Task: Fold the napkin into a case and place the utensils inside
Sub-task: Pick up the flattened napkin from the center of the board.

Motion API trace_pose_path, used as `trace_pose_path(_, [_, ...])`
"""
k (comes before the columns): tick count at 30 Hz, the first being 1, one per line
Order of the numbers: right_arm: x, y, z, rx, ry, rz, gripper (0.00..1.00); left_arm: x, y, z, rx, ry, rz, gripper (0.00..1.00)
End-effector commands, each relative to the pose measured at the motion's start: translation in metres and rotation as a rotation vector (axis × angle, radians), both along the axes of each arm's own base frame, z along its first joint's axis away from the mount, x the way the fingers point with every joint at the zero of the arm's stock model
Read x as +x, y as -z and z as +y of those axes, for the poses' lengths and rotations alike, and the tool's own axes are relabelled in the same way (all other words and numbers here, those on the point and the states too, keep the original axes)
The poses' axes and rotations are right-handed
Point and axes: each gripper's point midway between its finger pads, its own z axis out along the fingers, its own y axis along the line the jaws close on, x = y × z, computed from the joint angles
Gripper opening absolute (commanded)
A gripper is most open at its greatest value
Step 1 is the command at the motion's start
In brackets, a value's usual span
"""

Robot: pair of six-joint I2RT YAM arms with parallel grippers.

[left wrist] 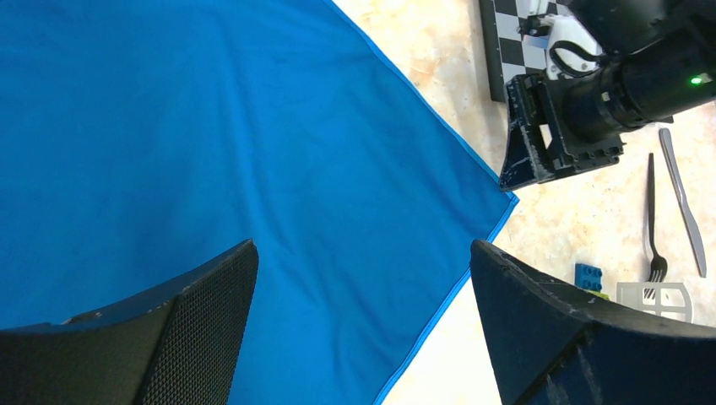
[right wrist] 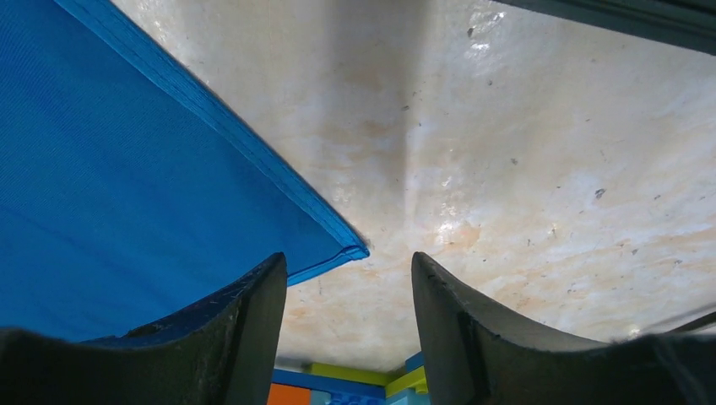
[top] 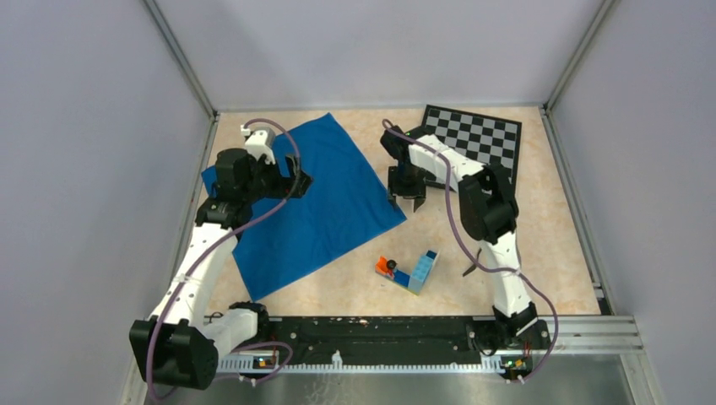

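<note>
Tabletop (top: 549,253) is covered at 9 o'clock by the napkin (top: 321,202), left hand (left wrist: 361,246) held spread above it, right hand (right wrist: 346,257) spread astride its 3 o'clock corner; fork (left wrist: 652,211), knife (left wrist: 684,202) laid at 4 o'clock.

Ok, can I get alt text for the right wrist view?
The corner of the blue napkin lies on the beige table, framed between the open jaws of the right gripper. Coloured toy bricks peek in at the bottom edge.
</note>
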Motion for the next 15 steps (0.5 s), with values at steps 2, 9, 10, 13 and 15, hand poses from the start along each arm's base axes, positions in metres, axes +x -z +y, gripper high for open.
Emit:
trace_pose_path(2, [-0.010,0.000,0.003,-0.113,0.023,0.045,0.55,0.000,-0.021,0.000,0.002,0.011,-0.108,0.99])
trace_pose_path(9, [-0.017,0.011,0.010,-0.102,0.036,0.074,0.49,-0.001,-0.020,0.000,-0.002,0.015,-0.106,0.99])
trace_pose_path(10, [-0.017,0.014,0.010,-0.102,0.039,0.074,0.49,-0.001,-0.020,0.000,-0.003,0.015,-0.107,0.99])
trace_pose_path(13, [-0.020,0.020,0.011,-0.095,0.045,0.082,0.49,-0.001,-0.019,-0.001,-0.004,0.016,-0.104,0.99])
trace_pose_path(15, [-0.020,0.025,0.012,-0.083,0.052,0.081,0.49,-0.001,-0.019,-0.001,-0.002,0.016,-0.104,0.99])
